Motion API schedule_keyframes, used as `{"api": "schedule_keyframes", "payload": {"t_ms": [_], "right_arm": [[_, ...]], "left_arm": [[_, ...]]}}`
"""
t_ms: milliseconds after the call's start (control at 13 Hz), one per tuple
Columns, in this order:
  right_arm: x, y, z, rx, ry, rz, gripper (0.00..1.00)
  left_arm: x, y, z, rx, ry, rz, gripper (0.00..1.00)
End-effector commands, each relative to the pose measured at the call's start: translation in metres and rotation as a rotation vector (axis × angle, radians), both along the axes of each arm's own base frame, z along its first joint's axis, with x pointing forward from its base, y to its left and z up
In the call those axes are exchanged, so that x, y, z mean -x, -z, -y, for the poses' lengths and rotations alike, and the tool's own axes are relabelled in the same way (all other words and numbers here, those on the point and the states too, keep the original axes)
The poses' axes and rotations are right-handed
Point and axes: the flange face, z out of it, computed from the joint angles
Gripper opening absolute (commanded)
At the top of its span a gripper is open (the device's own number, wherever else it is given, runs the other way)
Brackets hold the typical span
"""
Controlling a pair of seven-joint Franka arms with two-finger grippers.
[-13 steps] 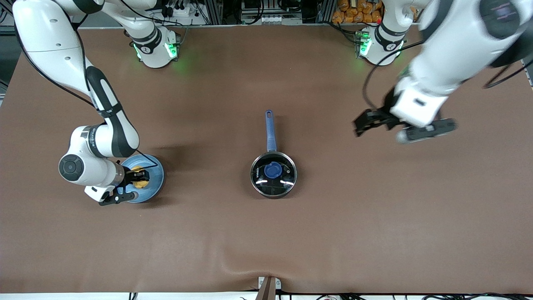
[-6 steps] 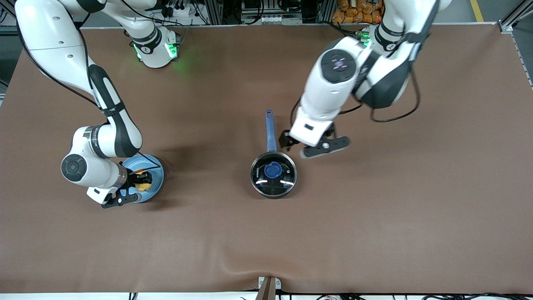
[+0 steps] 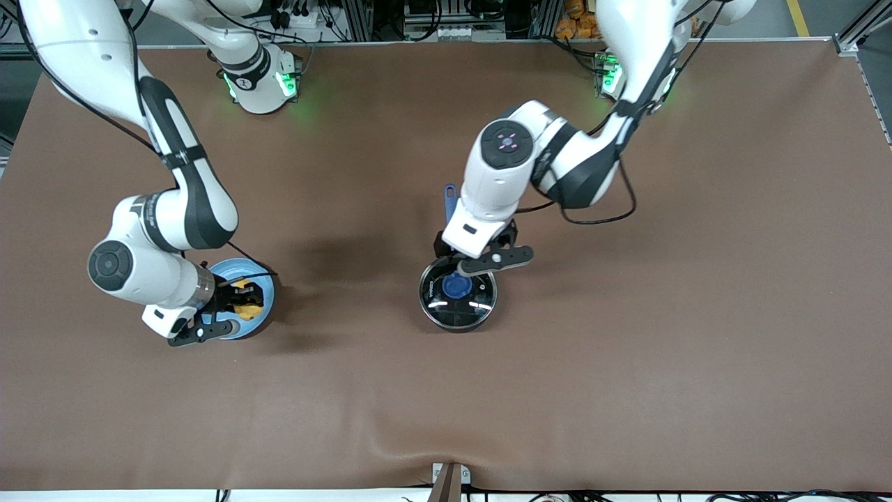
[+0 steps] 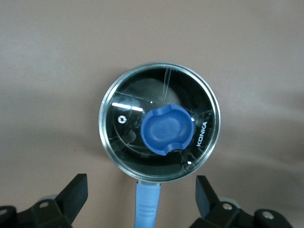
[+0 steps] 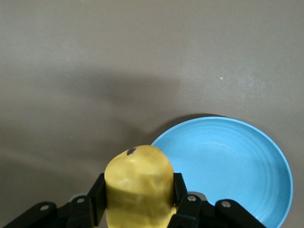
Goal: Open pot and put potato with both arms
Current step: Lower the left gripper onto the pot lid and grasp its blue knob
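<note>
We list first the pot (image 3: 458,296), a small black saucepan standing mid-table with its glass lid (image 4: 159,128) seated and its blue handle (image 3: 451,202) pointing away from the front camera, toward the robots' bases. On the lid we note the blue knob (image 4: 166,129), roughly central and not yet gripped. The left gripper (image 3: 463,261) hangs over the pot's handle side with its jaws spread wide; in the left wrist view its two fingers (image 4: 71,195) flank the root of the handle while the knob sits clear of them, toward the pot's centre. That offset is the relation we judge the coming move to turn on: the gripper must shift along the handle's line onto the knob and descend before it can close. We enter next the potato (image 5: 138,185), yellow and bumpy, clamped between the jaws of the right gripper (image 3: 237,305) and carried just above the light-blue plate (image 3: 263,307) near the right arm's end of the table. The plate's dish shows bare in the right wrist view. The left arm is plainly the nearer to the lid; we judge the potato cannot go in until the lid is lifted away.
</note>
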Motion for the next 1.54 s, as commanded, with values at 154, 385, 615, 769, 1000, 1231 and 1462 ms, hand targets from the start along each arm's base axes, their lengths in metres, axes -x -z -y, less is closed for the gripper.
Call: {"api": "schedule_keyframes", "payload": {"t_ms": [154, 385, 615, 769, 1000, 1231, 1462], "right_arm": [[0.010, -0.026, -0.034, -0.057, 0.066, 0.002, 0.01], [0.013, -0.034, -0.051, -0.105, 0.088, -0.004, 0.01], [0.018, -0.041, -0.078, -0.133, 0.117, -0.010, 0.01], [0.021, -0.043, -0.096, -0.145, 0.139, -0.011, 0.01], [0.025, -0.047, -0.120, -0.157, 0.159, -0.009, 0.01], [0.030, -0.052, -0.148, -0.161, 0.213, -0.010, 0.01], [0.034, -0.065, -0.183, -0.176, 0.264, 0.002, 0.00]], "left_arm": [[-0.001, 0.035, 0.032, -0.063, 0.030, 0.082, 1.00], [-0.007, 0.046, 0.032, -0.045, 0.026, 0.103, 1.00], [-0.026, 0.043, 0.018, -0.027, -0.003, 0.157, 1.00], [-0.029, 0.059, 0.019, -0.014, -0.015, 0.170, 1.00], [-0.029, 0.069, 0.020, -0.014, -0.020, 0.172, 1.00], [-0.025, 0.069, 0.025, -0.010, -0.020, 0.172, 1.00], [-0.027, 0.081, 0.022, -0.021, -0.027, 0.167, 1.00]]}}
